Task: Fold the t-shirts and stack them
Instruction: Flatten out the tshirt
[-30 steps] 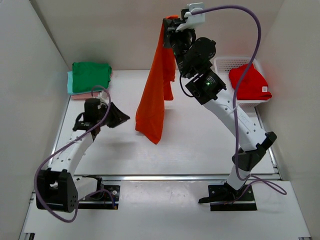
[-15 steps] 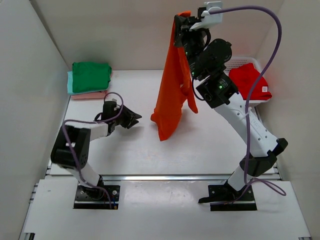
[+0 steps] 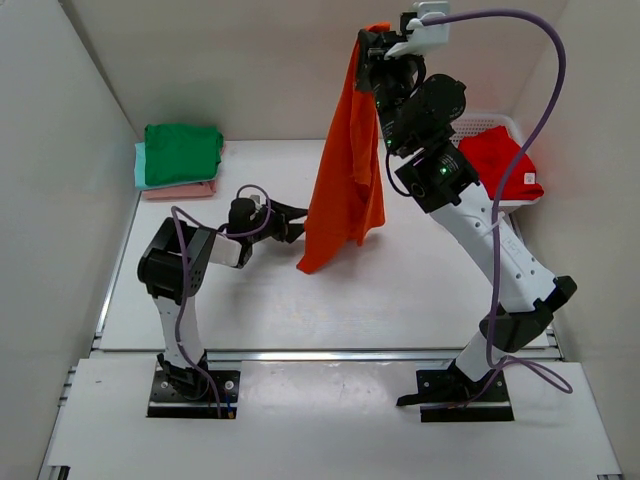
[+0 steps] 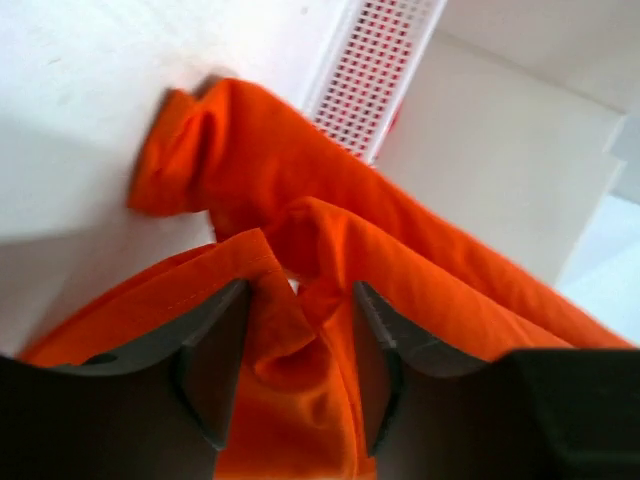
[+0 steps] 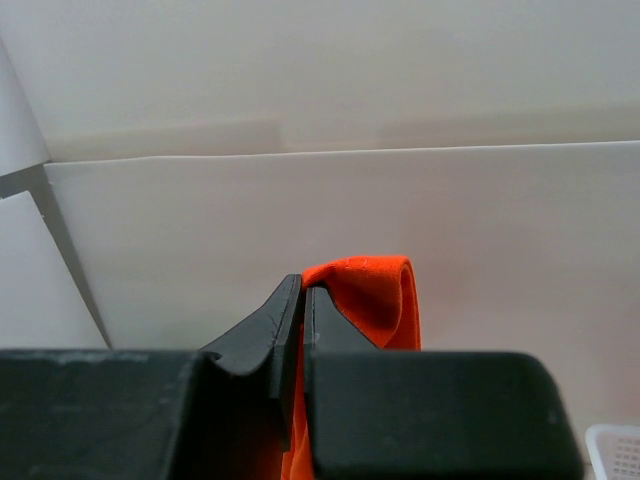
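Note:
My right gripper (image 3: 372, 45) is raised high at the back and shut on the top edge of the bright orange t-shirt (image 3: 345, 180), which hangs down to the table. The right wrist view shows the cloth (image 5: 375, 290) pinched in the closed right gripper (image 5: 303, 290). My left gripper (image 3: 300, 224) is low, at the shirt's lower left edge. In the left wrist view the left gripper (image 4: 300, 295) is open, with orange folds (image 4: 400, 260) between its fingers. A dark green shirt (image 3: 182, 150) lies folded on mint and pink ones at the far left. A red shirt (image 3: 498, 165) lies in the basket.
The white mesh basket (image 3: 450, 128) stands at the back right, beside the right arm; it also shows in the left wrist view (image 4: 375, 70) behind the orange cloth. White walls enclose the table on the left, back and right.
My left gripper has moved right across the table to the hanging shirt's lower edge. The shirt's bottom has swung slightly left towards it. The right gripper has stayed high.

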### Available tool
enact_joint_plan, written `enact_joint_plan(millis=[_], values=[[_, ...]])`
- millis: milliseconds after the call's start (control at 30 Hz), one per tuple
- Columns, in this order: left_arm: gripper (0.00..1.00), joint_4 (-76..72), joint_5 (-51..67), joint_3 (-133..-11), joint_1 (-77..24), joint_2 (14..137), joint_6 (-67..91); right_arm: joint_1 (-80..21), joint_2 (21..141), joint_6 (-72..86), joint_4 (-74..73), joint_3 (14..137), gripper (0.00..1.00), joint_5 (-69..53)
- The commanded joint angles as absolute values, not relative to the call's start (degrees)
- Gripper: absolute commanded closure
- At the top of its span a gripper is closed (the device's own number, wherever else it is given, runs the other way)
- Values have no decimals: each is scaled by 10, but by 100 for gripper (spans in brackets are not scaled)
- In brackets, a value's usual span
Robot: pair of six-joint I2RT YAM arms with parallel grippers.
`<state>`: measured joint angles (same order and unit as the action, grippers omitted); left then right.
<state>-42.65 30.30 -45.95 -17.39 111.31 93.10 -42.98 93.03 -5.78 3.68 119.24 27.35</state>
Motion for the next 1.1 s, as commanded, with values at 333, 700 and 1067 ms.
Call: enact_joint_plan(millis=[333,700,1067], values=[[100,-480,338,-477,-117,1007,1001,-408,911,-62,84,1197,100,274],[100,-56,391,-1380,-56,1233,841,-379,811,-296,264,1112,100,372],[100,101,368,-1080,28,1089,717,-507,676,-217,70,950,100,468]])
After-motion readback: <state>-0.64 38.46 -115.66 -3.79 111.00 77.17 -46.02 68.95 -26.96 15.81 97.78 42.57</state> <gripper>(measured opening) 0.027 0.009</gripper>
